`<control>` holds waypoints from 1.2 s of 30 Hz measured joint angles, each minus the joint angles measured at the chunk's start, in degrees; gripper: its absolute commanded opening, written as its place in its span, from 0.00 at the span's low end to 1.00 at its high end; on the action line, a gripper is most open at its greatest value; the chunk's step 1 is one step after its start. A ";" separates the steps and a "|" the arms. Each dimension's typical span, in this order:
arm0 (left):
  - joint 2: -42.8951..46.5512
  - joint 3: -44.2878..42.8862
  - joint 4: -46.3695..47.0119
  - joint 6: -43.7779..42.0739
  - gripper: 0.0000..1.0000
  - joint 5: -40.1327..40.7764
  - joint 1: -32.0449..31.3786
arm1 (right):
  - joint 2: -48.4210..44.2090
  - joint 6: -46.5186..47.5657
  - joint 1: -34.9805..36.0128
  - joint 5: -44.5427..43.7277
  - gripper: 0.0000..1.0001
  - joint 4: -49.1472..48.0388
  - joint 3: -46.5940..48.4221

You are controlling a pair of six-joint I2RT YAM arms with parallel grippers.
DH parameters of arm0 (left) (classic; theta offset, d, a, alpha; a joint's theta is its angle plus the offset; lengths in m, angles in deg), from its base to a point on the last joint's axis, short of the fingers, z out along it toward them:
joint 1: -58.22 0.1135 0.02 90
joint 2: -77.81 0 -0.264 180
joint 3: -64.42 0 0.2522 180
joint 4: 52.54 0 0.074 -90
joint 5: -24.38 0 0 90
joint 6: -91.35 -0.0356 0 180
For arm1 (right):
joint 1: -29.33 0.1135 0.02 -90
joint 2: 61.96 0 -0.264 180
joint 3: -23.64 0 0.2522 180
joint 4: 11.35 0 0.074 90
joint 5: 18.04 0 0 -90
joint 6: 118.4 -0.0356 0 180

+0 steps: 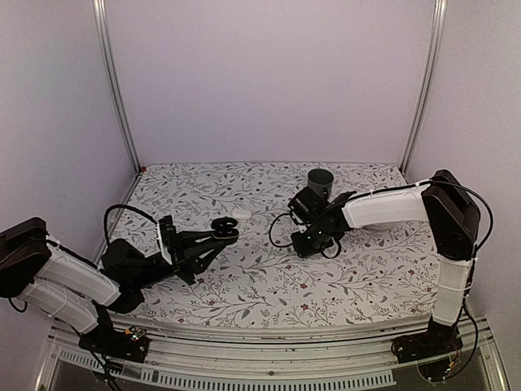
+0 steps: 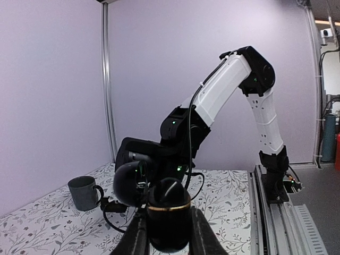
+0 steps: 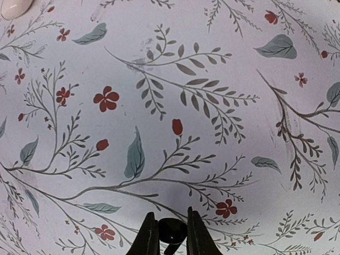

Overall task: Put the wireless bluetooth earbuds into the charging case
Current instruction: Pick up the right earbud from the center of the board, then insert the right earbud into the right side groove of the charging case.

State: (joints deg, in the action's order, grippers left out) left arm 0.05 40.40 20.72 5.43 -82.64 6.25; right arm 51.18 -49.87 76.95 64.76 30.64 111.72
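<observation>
- The left gripper (image 2: pixel 166 234) is clamped on the black case (image 2: pixel 169 223), one finger on each side of its body. The case is gripped upright with a gold ring around its rim, and its round lid (image 2: pixel 129 183) is tipped open to one side.
- The right gripper (image 3: pixel 170 226) has its fingers nearly together, pinching a small black earbud (image 3: pixel 172 236) between the tips. It points down at the cloth, near the middle of the table.
- Seen from above, the case is off the cloth, left of centre, and the right gripper is to its right and apart from it.
- Counted: one black case, one black earbud, one dark mug (image 1: pixel 320 179) and one white rounded piece (image 1: pixel 242 213).
- The white piece lies on the cloth just behind the case. I cannot tell if it is a case or an earbud.
- The mug stands at the back of the table.
- The cloth (image 1: pixel 244 285) is pale, printed with grey branches and small red flowers.
- The walls (image 1: pixel 269 73) are plain lilac, with metal posts (image 1: pixel 114 81) in the back corners.
</observation>
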 measured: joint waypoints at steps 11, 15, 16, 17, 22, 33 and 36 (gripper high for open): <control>-5.40 -0.15 0.15 1.79 0.00 5.35 0.00 | -10.58 -2.91 2.86 -1.16 0.08 -4.17 -1.36; -6.69 -0.57 0.15 2.62 0.00 7.19 0.00 | -16.94 -3.89 5.38 -3.13 0.08 -6.05 -1.42; -6.91 -0.68 0.15 2.84 0.00 7.50 0.00 | -18.29 -4.11 6.03 -3.72 0.08 -6.54 -1.42; -7.19 -0.85 0.17 3.04 0.00 7.63 0.00 | -19.93 -4.33 6.91 -4.57 0.08 -7.28 -1.42; -8.72 -1.38 0.15 4.48 0.00 8.07 0.00 | -26.34 -4.46 12.66 -8.37 0.09 -10.95 -1.18; -9.57 -3.13 0.17 8.37 0.00 7.48 -0.02 | -27.47 -2.82 22.43 -13.66 0.09 -18.78 -0.22; -9.55 -3.65 0.17 9.27 0.00 6.73 -0.04 | -26.21 -1.77 23.98 -14.78 0.09 -20.98 0.63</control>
State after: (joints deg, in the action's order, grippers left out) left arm -9.50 36.75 20.90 14.69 -75.90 6.21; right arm 24.98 -51.64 100.92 49.99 9.66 112.36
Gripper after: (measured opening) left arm 0.225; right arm 0.155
